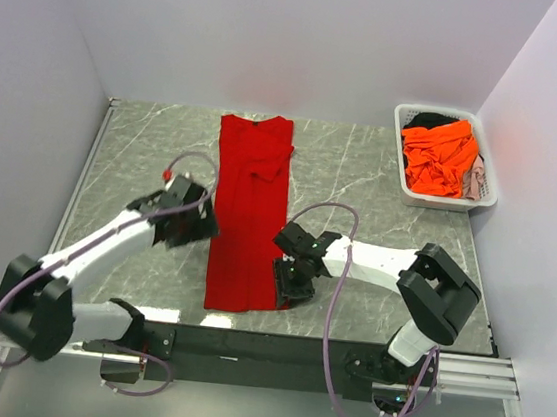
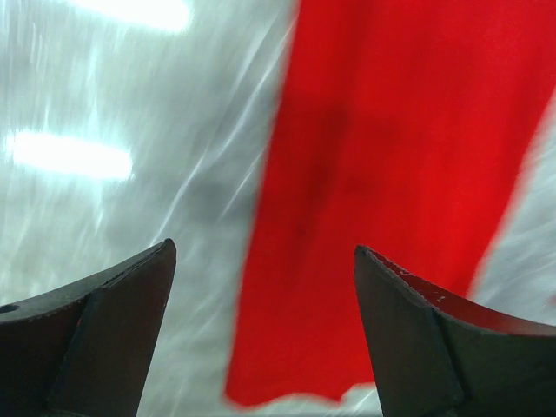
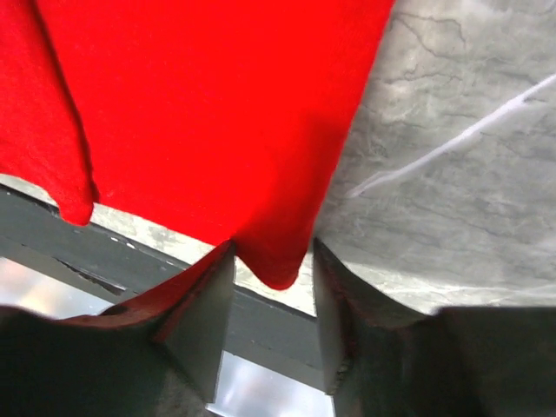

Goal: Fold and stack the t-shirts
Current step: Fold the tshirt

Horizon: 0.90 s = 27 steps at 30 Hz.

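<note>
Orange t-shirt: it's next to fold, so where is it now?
In the top view, the orange t-shirt lies bunched in the white basket at the far right corner of the table.

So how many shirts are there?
4 show: the red shirt lies on the table; the orange shirt, dark shirt and pale shirt sit in the basket. More may hide underneath.

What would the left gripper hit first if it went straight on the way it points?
Probably the red t-shirt, near its long edge. The open left gripper points at that border, so the table beside it is also possible.
</note>
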Tool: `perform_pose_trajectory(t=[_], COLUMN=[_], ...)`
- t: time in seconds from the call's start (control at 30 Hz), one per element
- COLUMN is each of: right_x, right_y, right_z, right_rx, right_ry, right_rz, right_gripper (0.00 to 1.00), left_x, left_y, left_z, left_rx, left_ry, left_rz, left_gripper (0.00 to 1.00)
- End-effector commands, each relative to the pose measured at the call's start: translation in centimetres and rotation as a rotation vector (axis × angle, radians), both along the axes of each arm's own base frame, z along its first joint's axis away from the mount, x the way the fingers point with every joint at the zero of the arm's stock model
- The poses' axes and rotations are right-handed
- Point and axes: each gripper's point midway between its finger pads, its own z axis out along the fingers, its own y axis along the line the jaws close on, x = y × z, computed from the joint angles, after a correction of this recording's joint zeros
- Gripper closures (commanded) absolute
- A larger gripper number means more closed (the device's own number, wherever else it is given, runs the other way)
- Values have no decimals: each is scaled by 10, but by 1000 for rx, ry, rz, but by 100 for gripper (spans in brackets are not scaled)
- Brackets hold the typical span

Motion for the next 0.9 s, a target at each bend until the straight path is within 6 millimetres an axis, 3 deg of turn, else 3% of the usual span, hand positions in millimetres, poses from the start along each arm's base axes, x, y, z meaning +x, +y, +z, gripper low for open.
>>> perform_pose_trajectory(t=[0.0, 0.07, 0.17, 0.27, 0.33, 0.47, 0.6, 0.87], right_x=[0, 0, -1, 0, 0, 1, 4, 5], right_y=[5, 4, 2, 2, 0, -2, -3, -2], right_z=[-11, -12, -14, -11, -11, -9, -6, -4], right_rx=[9, 7, 3, 5, -1, -6, -8, -4], right_ry=[-3, 0, 1, -6, -10, -24, -40, -46], right_rz=[-25, -26, -33, -34, -39, -51, -53, -49], right_gripper=[53, 57, 72, 93, 98, 100, 100, 100], left_x=[-48, -64, -85, -102, -108, -121, -129, -142], left_y=[-4, -5, -8, -15, -19, -25, -35, -41], left_z=[-14, -15, -25, -37, -43, -57, -62, -73], left_rx=[-83, -122, -143, -154, -154, -113, -76, -44], left_ry=[70, 86, 135, 202, 238, 319, 353, 402], left_rz=[2, 5, -17, -53, -66, -95, -121, -102], left_gripper=[12, 12, 13, 17, 19, 27, 42, 56])
